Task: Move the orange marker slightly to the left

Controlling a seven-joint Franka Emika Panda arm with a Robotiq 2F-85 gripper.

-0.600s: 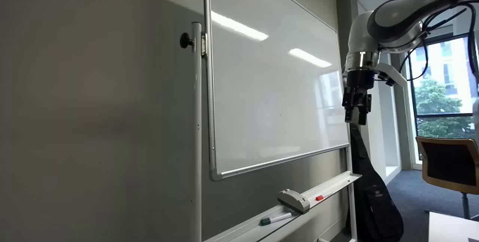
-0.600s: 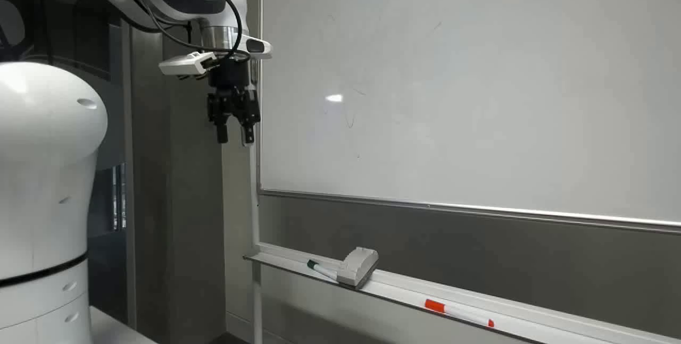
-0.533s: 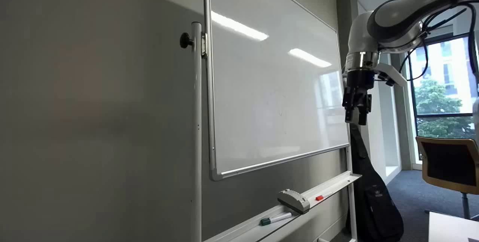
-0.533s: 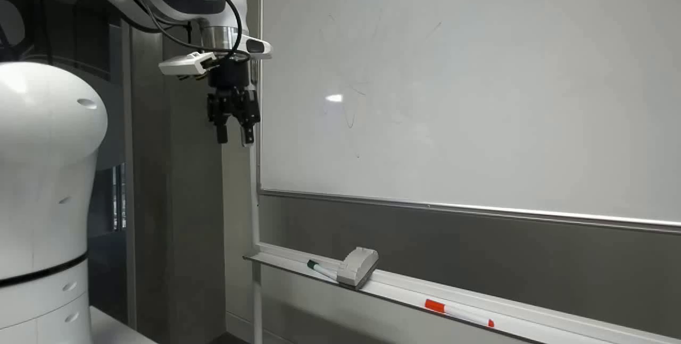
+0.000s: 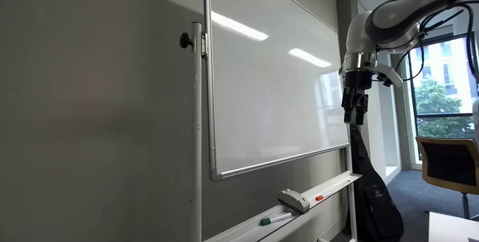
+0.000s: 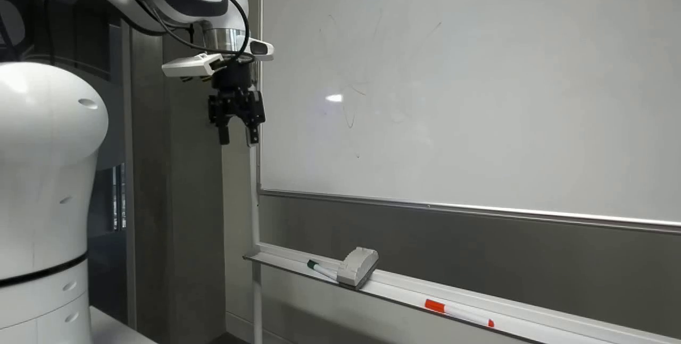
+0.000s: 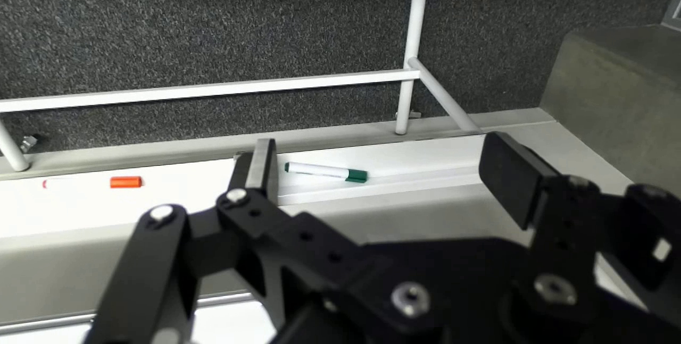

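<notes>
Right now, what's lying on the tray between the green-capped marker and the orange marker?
The pale grey eraser: both exterior views show it between the green-capped marker and the orange marker.

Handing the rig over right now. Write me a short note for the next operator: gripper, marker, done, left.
Gripper: open, holding nothing, raised higher than the tray.
Orange marker: lying on the tray, with the eraser between it and the green-capped marker.
Done: these pictures alone can't settle whether the leftward move was made.
Left: if not, probably descend, grip it and shift it slightly left.
</notes>
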